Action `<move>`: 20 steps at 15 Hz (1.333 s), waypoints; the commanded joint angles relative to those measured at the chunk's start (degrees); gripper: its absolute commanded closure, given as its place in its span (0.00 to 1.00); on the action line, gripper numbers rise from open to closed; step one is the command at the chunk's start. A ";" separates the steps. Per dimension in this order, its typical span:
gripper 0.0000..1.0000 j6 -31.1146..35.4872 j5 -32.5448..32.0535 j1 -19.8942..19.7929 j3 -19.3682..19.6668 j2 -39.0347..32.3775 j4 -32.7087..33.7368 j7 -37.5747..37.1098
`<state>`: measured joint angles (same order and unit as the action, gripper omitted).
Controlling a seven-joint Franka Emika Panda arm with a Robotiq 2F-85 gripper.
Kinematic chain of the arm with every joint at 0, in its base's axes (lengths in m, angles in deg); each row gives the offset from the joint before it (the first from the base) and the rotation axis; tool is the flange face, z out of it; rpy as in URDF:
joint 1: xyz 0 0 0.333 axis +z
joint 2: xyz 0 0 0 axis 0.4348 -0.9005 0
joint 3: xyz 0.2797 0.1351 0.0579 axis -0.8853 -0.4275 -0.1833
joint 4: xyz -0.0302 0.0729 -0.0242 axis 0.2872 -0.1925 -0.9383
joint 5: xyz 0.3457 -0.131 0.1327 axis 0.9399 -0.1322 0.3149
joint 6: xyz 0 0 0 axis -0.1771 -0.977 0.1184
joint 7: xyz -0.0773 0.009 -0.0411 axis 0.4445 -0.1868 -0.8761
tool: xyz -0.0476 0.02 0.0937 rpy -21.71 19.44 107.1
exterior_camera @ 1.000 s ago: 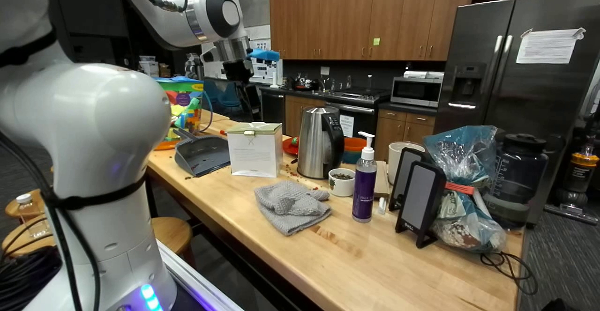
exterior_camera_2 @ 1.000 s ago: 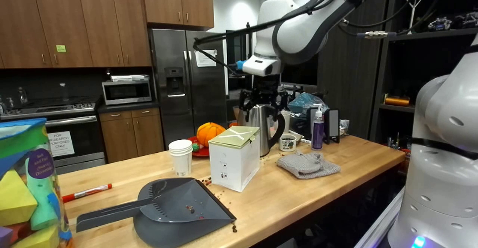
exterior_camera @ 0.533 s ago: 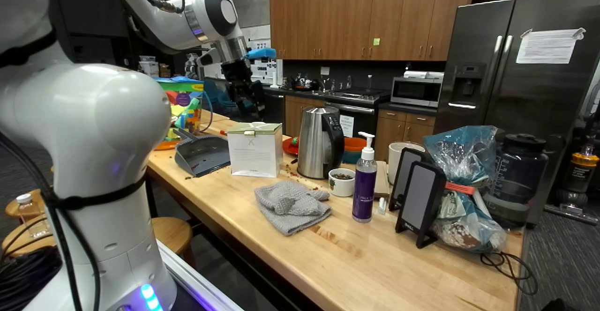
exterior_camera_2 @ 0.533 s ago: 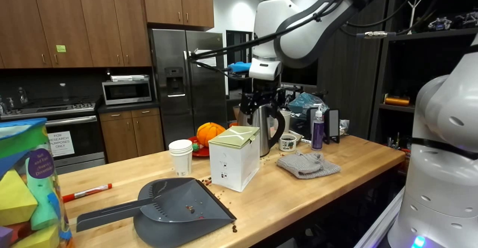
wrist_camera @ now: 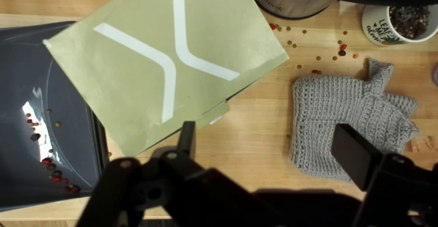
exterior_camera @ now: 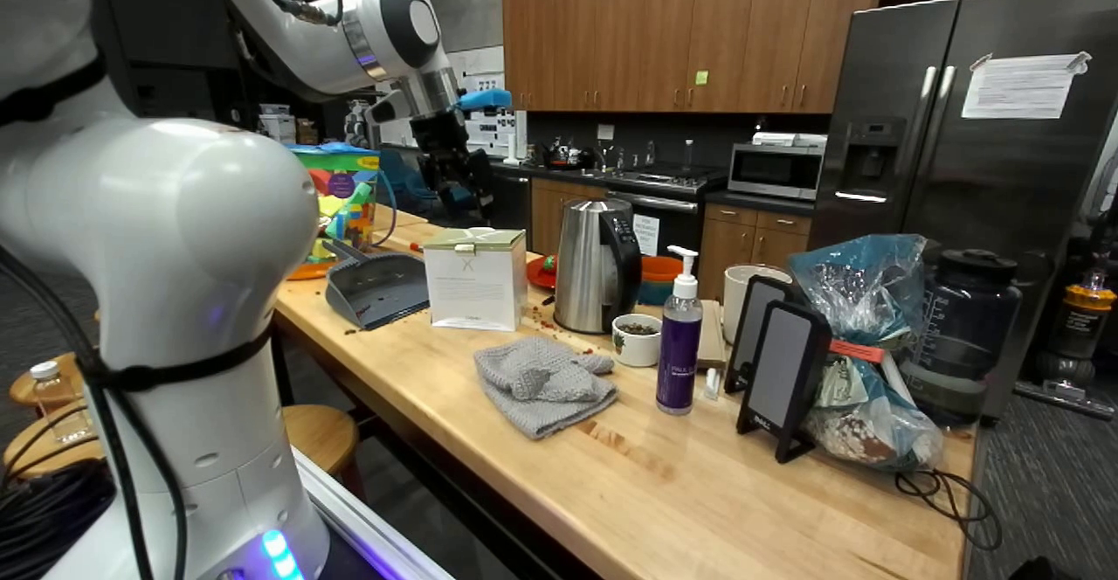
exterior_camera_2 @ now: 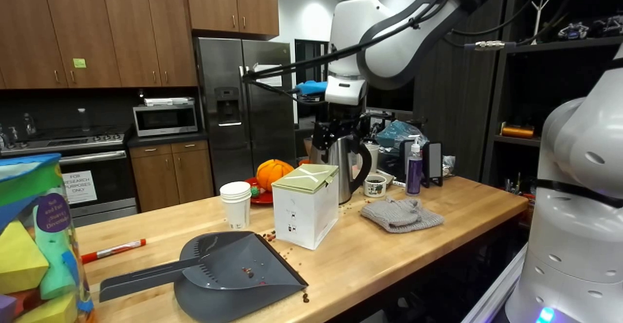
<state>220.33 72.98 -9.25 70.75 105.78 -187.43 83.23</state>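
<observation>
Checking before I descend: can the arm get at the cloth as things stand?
Probably yes: the gripper is open and empty, and nothing lies on the cloth. But in the wrist view one of the fingers overlaps the edge of the box, so shift clear before lowering.

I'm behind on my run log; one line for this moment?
gripper: open, empty | white box: upright near kettle | gray cloth: on table | dustpan: bits inside

White box (exterior_camera_2: 302, 212), pale green white-lined lid (wrist_camera: 149, 83) down with a jutting tab (wrist_camera: 218, 112), upright on the wooden table (exterior_camera_2: 355, 245), gray knitted cloth (wrist_camera: 333, 105), rumpled, lying apart from the box, to its right in every view
</observation>
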 commanded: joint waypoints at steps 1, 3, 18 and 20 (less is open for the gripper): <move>0.00 4.25 -2.15 0.20 0.05 -0.06 -0.16 7.19; 0.00 6.28 -8.07 9.19 7.20 -1.18 -0.19 5.78; 0.00 9.48 -36.88 45.76 46.82 -0.76 2.01 5.22; 0.00 9.46 -36.28 46.76 48.70 -0.43 2.90 5.27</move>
<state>230.24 37.72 35.40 116.28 103.18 -185.51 88.50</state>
